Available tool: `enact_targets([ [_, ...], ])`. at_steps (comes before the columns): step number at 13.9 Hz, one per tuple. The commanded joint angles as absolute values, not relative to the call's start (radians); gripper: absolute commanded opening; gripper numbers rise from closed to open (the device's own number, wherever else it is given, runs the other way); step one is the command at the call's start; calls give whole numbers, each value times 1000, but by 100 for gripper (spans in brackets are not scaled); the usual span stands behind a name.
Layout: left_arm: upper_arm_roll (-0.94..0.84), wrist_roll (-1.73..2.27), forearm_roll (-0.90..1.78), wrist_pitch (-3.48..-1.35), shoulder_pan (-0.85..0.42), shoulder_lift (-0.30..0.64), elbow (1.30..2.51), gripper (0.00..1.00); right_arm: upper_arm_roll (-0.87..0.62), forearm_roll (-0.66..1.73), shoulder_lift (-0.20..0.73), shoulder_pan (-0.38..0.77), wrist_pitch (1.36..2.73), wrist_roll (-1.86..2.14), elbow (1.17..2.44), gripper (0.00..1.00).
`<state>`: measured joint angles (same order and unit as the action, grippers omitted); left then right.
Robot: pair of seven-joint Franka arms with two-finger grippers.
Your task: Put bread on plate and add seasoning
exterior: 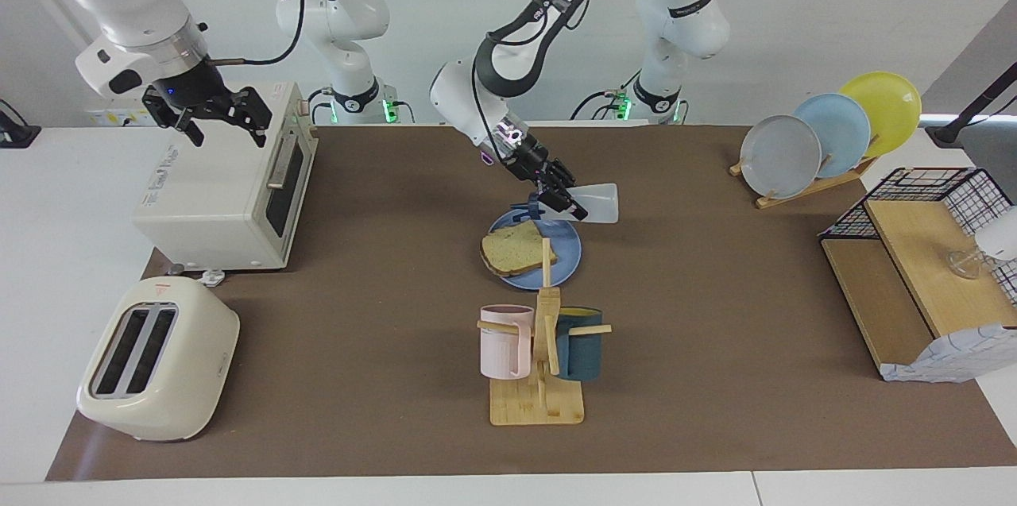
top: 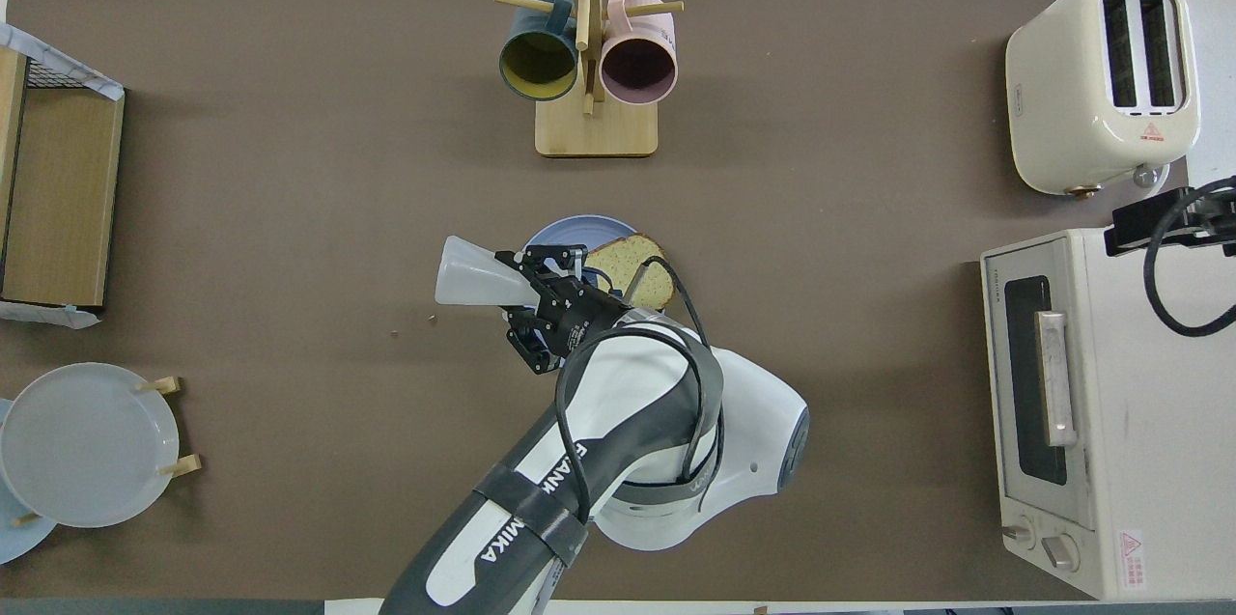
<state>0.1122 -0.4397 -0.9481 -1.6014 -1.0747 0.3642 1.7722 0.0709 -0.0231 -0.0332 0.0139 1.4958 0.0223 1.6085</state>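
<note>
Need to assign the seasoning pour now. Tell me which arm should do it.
Left. The left gripper is already shut on the seasoning bottle, tipped on its side over the plate beside the bread. The right gripper hangs open over the toaster oven.

A mug rack (exterior: 539, 379) holds a pink mug (exterior: 504, 341) and a dark teal mug (exterior: 580, 343) — toward the right arm's end from it stand a toaster (exterior: 156, 359) and a toaster oven (exterior: 226, 188).
</note>
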Motion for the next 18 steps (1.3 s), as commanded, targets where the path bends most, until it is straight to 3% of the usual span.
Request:
enact_targets([
  [1, 123, -437, -992, -1565, -1095, 374, 1759, 0, 66, -12, -55, 3, 1538, -14, 1635, 100],
  [6, 121, -437, -1037, -1479, -1129, 380, 1763, 0, 66, 0, -52, 3, 1554, -12, 1635, 100],
  [8, 126, -437, -1046, -1451, -1167, 466, 1749, 0, 64, 0, -55, 5, 1552, -17, 1635, 100],
  [11, 127, -437, -1063, -1439, -1167, 466, 1721, 0, 64, 0, -55, 9, 1552, -18, 1638, 100],
  [18, 132, -437, -1210, -1450, -1062, 485, 1759, 0, 64, 0, -55, 6, 1552, -18, 1638, 100],
])
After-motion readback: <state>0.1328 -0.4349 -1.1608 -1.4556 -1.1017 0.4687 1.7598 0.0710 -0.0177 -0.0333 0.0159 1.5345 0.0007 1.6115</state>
